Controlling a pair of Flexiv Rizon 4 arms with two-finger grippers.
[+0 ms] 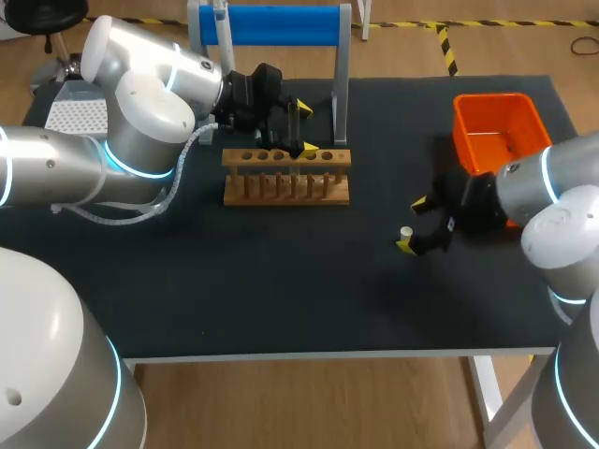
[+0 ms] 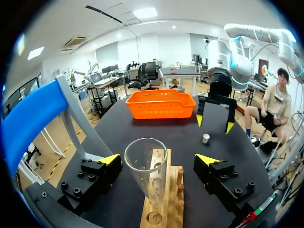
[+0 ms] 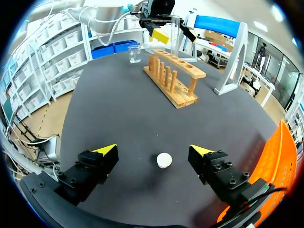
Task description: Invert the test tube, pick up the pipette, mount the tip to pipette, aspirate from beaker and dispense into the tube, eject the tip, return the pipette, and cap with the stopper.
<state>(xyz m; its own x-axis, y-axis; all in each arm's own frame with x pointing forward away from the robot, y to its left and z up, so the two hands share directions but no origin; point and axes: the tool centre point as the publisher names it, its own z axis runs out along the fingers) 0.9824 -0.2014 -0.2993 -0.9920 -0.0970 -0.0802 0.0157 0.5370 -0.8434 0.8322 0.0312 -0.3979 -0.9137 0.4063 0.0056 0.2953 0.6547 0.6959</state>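
Spread wide at the left gripper (image 2: 159,160), pinching nothing. Between its fingers (image 2: 110,160), touched by neither: a clear tube (image 2: 146,168), upright, open mouth up, narrowing toward its lower end down at the wooden rack (image 2: 164,204) just under the gripper. Ahead, past the rack, the right gripper (image 2: 214,124); beyond that, an orange basket (image 2: 161,103).

Spread wide at the right gripper as well, holding nothing, yellow tips low over the dark table (image 3: 118,109). Between those fingers, apart from both: a small white stopper (image 3: 164,160), round, alone on the table. Just beside the gripper, the basket's rim. Well ahead, the rack seen lengthwise, pegs and holes in a row, the tube at about its middle between the left gripper's fingers. Beside the rack's far end, a small clear beaker (image 3: 134,53).
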